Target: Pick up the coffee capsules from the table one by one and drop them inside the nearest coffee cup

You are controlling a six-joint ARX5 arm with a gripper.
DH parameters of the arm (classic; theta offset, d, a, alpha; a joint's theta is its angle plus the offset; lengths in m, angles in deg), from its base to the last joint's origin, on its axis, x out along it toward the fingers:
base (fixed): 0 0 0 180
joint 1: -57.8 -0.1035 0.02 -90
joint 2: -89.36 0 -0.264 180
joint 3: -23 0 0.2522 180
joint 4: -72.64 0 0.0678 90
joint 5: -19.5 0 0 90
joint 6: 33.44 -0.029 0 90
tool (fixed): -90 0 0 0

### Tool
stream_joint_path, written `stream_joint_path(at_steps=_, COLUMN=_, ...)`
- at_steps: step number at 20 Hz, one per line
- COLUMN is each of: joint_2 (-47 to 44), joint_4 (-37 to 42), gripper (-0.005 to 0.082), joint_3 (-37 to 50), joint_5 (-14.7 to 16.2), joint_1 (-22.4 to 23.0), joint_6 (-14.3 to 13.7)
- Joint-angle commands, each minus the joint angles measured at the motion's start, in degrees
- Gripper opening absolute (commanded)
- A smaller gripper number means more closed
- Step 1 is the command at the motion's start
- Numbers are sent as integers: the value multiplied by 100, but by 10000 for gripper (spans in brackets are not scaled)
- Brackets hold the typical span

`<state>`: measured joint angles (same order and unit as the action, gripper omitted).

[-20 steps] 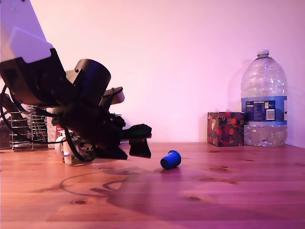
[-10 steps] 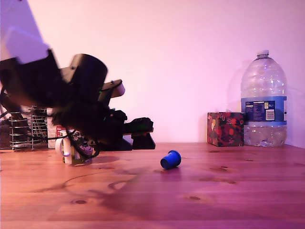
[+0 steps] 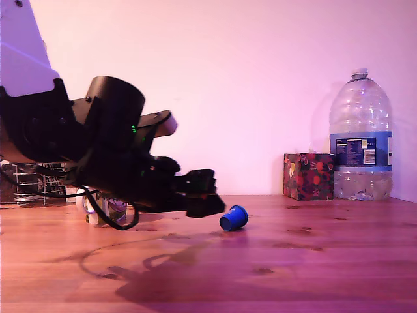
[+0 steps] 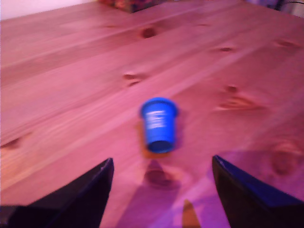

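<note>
Approach phase, as I read it: gripper (image 4: 159,190) low over the tabletop (image 3: 313,261), jaws spread wide and holding nothing, both dark fingers (image 4: 78,199) visible in the wrist view with bare wood between them. One coffee capsule (image 4: 159,124) lies on its side straight ahead of the jaws, roughly centred on the gap but not yet inside it. Its long axis runs more or less along my line of approach, one end pointing back toward the jaws; the wrist picture is blurred, so I cannot say for certain which end is the rim. In the exterior view the same capsule (image 3: 233,218) rests just beyond the fingertips, on the exterior view's right of the gripper (image 3: 207,205), close but apart. My judgement: the move that matters is a short advance forward so the fingers straddle the pod across its narrow width, then a close. It is lying on its side and looks likely to roll if nudged. The coffee cup (image 3: 98,210) stands behind the arm toward the exterior view's left, mostly hidden by the gripper body; I cannot see into it, so its contents are unknown. A water bottle (image 3: 360,137) and a patterned box (image 3: 307,176) stand well off on the exterior view's right.
</note>
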<state>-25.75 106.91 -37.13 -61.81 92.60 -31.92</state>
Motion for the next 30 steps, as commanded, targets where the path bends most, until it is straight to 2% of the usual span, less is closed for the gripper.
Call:
stream_joint_path(at_steps=1, joint_2=35, joint_4=44, gripper=591, joint_3=109, joint_5=7, joint_1=11, joint_6=-48)
stream_joint_path(at_steps=5, joint_2=31, joint_4=98, gripper=591, joint_3=42, joint_5=-13, joint_1=55, joint_6=-42)
stream_joint_path(at_steps=11, joint_2=-293, joint_4=-365, gripper=591, joint_3=-575, joint_5=-11, joint_1=98, joint_6=-28)
stream_joint_path(at_steps=24, joint_2=-879, joint_4=-2343, gripper=591, joint_3=-1958, joint_5=-15, joint_1=243, joint_6=-24)
stream_joint_path(at_steps=30, joint_2=-907, joint_4=-2455, gripper=573, joint_3=-2026, joint_5=-17, joint_1=271, joint_6=-4)
